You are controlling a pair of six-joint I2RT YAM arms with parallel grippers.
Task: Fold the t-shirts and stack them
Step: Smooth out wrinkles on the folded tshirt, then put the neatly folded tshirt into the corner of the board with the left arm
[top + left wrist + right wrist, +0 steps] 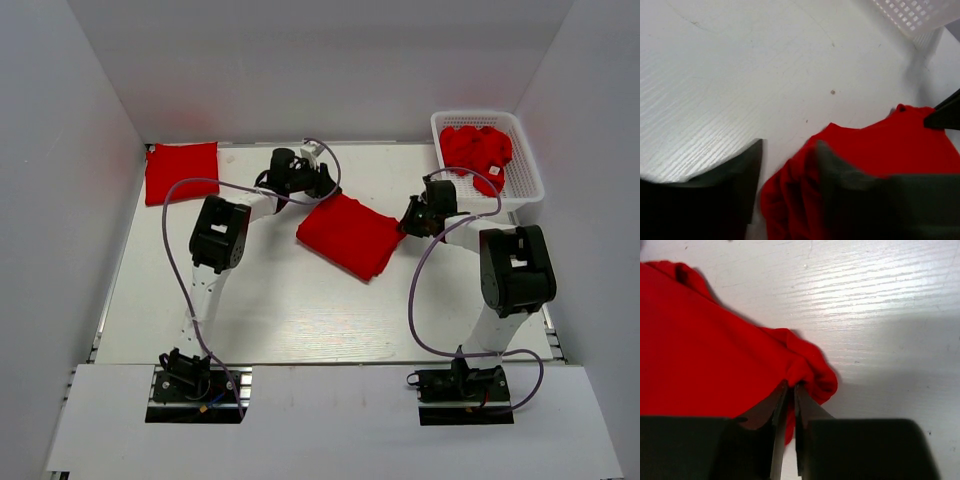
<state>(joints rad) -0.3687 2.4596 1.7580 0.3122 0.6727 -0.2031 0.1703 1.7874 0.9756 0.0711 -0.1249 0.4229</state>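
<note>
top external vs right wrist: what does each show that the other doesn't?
Top external only: a folded shirt at the far left corner, the basket holding crumpled shirts at far right, and the left end effector.
Right wrist only: the right end effector seen close, jaws closed on a bunched fold of cloth.
Both: the middle shirt and the table.

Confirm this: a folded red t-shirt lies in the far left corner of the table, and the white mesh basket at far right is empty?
No. The white mesh basket is not empty: the top external view shows crumpled red t-shirts in it. The folded red t-shirt does lie in the far left corner of the table.
</note>
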